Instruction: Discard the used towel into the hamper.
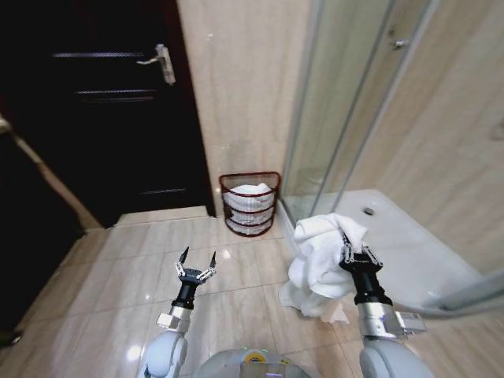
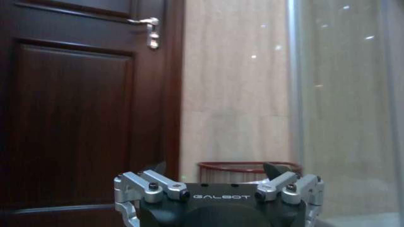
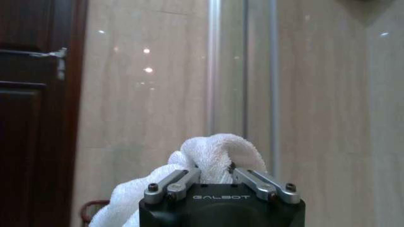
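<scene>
Two grippers raised near: right gripper (image 1: 353, 253) pinches one white towel (image 1: 321, 260), draped down at right; left gripper (image 1: 196, 262) spread, empty. One wire hamper (image 1: 250, 204) far against the wall, white towels (image 1: 250, 191) inside.

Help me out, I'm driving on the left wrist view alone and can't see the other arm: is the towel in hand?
Observer: Yes. The right pincer is shut on the white towel, which hangs in a bundle off the floor.
Operator: Is the hamper empty?
Observer: No. The hamper already has white cloth inside.
Operator: And where's my left pincer relative to it?
Observer: The left pincer is open, well short of the hamper, above the floor tiles.
</scene>
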Available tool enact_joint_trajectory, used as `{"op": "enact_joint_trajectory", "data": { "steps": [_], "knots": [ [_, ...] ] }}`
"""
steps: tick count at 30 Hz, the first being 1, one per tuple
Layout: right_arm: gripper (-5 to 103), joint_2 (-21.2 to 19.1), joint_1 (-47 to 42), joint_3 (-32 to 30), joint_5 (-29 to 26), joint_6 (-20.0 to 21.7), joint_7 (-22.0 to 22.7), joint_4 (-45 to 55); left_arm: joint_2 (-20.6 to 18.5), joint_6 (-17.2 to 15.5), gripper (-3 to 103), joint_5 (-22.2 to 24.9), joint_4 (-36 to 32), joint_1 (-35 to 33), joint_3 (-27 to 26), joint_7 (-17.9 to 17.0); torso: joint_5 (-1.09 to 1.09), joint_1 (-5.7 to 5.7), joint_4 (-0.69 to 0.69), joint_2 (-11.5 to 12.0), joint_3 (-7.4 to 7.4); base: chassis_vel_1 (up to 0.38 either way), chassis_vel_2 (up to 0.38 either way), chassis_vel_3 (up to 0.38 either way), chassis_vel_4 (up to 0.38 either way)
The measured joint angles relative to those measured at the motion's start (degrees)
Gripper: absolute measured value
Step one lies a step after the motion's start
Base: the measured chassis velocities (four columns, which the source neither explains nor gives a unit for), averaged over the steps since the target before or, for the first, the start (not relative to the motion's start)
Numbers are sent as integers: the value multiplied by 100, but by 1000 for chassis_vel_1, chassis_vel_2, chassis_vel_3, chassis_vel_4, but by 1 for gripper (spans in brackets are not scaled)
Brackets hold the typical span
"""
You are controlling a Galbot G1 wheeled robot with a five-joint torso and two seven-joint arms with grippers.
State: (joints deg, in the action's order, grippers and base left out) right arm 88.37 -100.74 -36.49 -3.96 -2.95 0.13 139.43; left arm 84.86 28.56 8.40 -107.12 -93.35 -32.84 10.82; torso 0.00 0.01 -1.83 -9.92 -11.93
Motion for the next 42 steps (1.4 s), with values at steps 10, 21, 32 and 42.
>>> {"op": "enact_joint_trajectory", "data": {
  "steps": [10, 21, 32, 42],
  "knots": [
    [9, 2, 3, -3, 10, 2, -9, -36, 2, -94, 100, -18, -34, 7, 6, -97, 1, 43, 1, -143, -98, 51, 45, 48, 59],
    [9, 3, -12, -7, 9, -48, -9, -59, -1, -119, 100, -18, -52, 12, 3, -117, 0, 130, 0, -410, -281, 0, 0, 0, 0],
    [9, -14, 73, -20, -4, -42, -5, -56, 3, -121, 100, -28, -51, 42, 4, -118, 1, 219, 0, -673, -455, 0, 0, 0, 0],
    [9, -7, 83, -41, -3, 0, -171, -58, -13, 174, 100, -23, 75, 39, -34, 87, 0, 287, -1, -835, -548, 0, 0, 0, 0]
  ]
}}
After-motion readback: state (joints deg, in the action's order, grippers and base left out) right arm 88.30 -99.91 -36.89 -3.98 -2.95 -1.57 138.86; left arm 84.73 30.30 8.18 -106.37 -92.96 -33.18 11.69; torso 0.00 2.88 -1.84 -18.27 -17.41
